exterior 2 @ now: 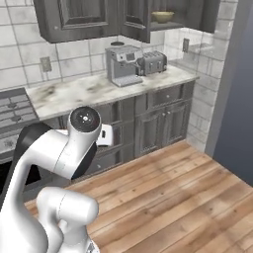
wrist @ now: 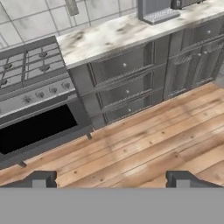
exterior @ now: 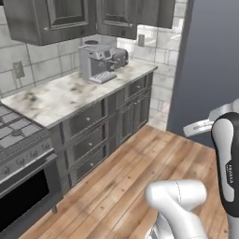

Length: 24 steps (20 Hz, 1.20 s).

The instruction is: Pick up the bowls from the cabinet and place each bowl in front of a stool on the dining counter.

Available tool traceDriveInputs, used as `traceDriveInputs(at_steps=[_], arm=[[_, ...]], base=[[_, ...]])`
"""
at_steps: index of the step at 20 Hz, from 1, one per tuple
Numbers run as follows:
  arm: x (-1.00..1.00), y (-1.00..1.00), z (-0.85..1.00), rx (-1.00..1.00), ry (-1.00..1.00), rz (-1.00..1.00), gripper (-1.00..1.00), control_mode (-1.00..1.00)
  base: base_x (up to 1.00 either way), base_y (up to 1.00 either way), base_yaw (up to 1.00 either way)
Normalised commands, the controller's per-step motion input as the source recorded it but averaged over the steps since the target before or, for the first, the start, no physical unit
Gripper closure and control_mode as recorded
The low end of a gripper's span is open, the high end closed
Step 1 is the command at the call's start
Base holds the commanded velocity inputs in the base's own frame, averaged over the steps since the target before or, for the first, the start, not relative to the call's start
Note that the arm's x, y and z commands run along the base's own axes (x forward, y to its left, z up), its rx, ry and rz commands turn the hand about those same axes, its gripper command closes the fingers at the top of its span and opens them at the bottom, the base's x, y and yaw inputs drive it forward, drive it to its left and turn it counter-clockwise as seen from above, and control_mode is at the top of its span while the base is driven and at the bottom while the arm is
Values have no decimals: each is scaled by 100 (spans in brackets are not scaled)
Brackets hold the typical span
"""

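The tool [wrist: 111,179] sits nearest the hand camera, its two dark fingertips [wrist: 41,178] spread wide with nothing between them, aimed at the warm plank wood floor [wrist: 144,148]. Beyond it at 12 o'clock runs the white marble tabletop with grey-brown mottling [wrist: 127,30], over dark grey raised-panel drawers [wrist: 120,65], with a steel gas stove and black oven door [wrist: 30,127] toward 10 o'clock.

In the right base view, the tan-olive shallow bowl with a yellowish rim [exterior 2: 162,16] rests on the grey inner shelf of the dark grey wood-grain wall cabinet [exterior 2: 148,20], at 1 o'clock, above a boxy silver coffee machine [exterior 2: 123,64] and a toaster [exterior 2: 153,62].

The step in hand looks like the approach. Done well, the arm would rise high and level out, coming at the bowl's thin rim from the open front, clear of the door and shelf edge. The glazed rim may slip, so one finger should go inside it and one outside, seated well down before closing.
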Motion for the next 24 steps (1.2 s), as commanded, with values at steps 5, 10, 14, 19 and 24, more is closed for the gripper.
traceDriveInputs(at_steps=[5,10,14,19,24], arm=[[0,0,0,0,0,0,-100,100],[0,0,0,0,0,0,-100,100],[0,0,0,0,0,0,-100,100],[0,0,0,0,0,0,-100,100],[0,0,0,0,0,0,-100,100]], base=[[56,-85,19],[53,-83,19],[49,-80,20],[58,-66,22],[69,-49,22]])
